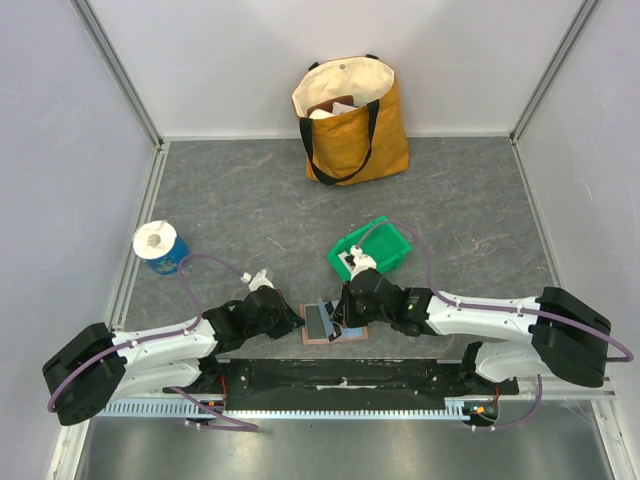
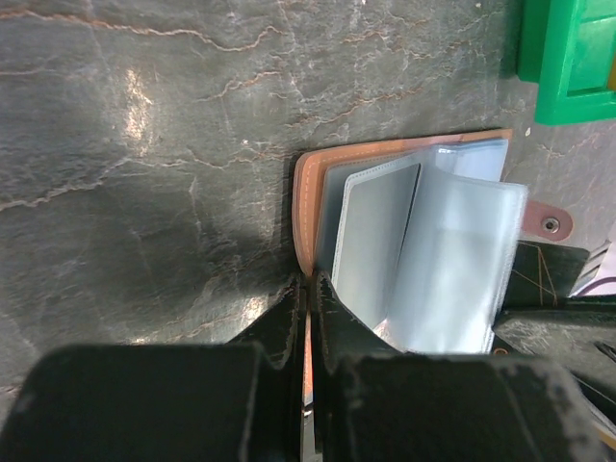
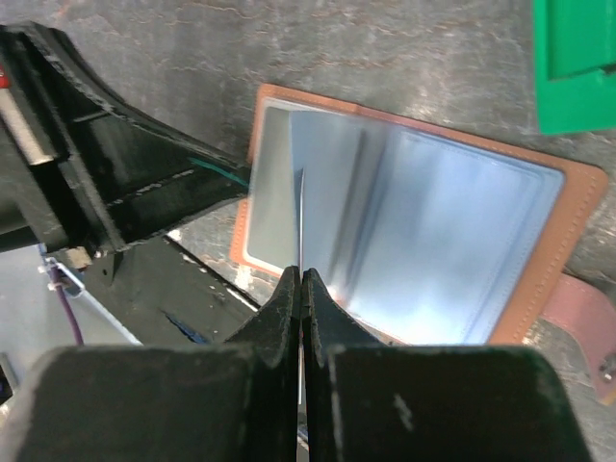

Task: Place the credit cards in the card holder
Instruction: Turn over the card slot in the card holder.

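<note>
The terracotta-brown card holder lies open on the grey table between my two grippers, its pale blue-grey clear sleeves facing up. My left gripper is shut on the brown cover's near edge at the left side of the card holder. My right gripper is shut on a thin leaf seen edge-on, which appears to be one clear sleeve lifted off the stack. The snap tab sticks out on the right. I see no loose credit card.
A green plastic bin stands just behind the card holder and shows in the wrist views. A yellow tote bag stands at the back wall. A blue cup with a white roll is at the left.
</note>
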Controlling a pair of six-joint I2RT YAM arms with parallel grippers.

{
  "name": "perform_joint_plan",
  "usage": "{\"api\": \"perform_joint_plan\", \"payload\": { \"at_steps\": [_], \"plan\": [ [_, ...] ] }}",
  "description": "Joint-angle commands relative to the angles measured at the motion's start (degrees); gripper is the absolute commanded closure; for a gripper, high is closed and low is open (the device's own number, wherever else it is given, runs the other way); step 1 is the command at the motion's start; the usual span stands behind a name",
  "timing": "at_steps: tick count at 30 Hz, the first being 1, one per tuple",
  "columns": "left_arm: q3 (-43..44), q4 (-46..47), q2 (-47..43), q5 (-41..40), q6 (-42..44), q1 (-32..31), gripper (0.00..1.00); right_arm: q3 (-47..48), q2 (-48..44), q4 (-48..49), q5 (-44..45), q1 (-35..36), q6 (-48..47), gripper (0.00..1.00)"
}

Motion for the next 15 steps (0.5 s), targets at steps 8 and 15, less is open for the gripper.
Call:
{"api": "perform_joint_plan", "payload": {
  "at_steps": [8,15],
  "plan": [
    [-1.26,-2.61,1.54,0.24,2.60,0.25,0.98,3.07,2.30,8.24,-4.87,0.41,0.22,1.00],
    [-2.23,-2.52,1.10,0.07,2.34,0.25,0.98,-2.81,-4.64,7.26,5.15,-0.02,2.85,1.00]
  ]
}}
